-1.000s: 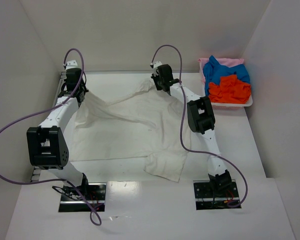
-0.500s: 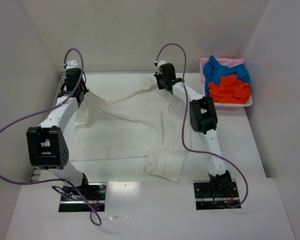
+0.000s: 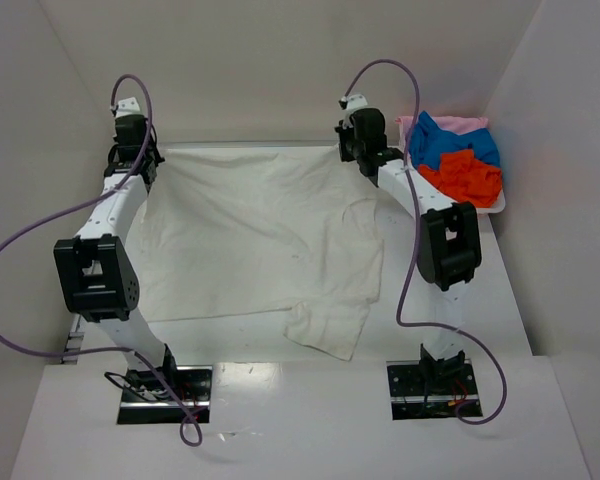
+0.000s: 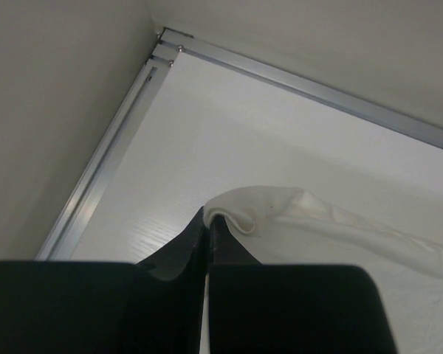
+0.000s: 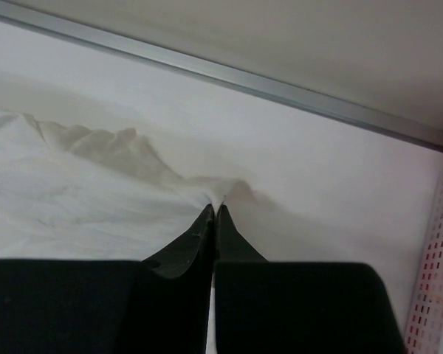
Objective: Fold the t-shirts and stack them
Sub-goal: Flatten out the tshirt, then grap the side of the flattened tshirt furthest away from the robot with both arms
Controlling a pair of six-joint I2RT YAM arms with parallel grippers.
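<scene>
Top external view, entries running near to far. Table [image 3: 280, 350]: white, a strip of it showing at 6 o'clock just ahead of the arm bases. Off-white t-shirt [image 3: 250, 230]: one, its far edge held up off the table and its near part lying on the middle of it. It is lightly wrinkled, with a doubled-over flap at its near edge toward 5 o'clock, and its far edge is drawn in a fairly straight line between the two grippers. Left gripper [image 3: 145, 170]: at 10 o'clock, jaws closed on the far left corner of the cloth; the left wrist view shows a rolled lip of fabric pinched at the tips. Right gripper [image 3: 348, 150]: at 1 o'clock, jaws closed on the far right corner, the fabric puckering into the tips in the right wrist view. Tray [image 3: 470, 210]: at 2 o'clock by the right wall, holding a blue t-shirt [image 3: 440, 142], an orange-red t-shirt [image 3: 462, 180] and a pink t-shirt [image 3: 462, 123], heaped and unfolded. Handling, as judged: the cloth is light and limp, likely to sag and bunch between holds, drag on the table and slip from a shallow pinch. Best taken at corners or hems, both sides at once, with a full bite of fabric and kept taut.
</scene>
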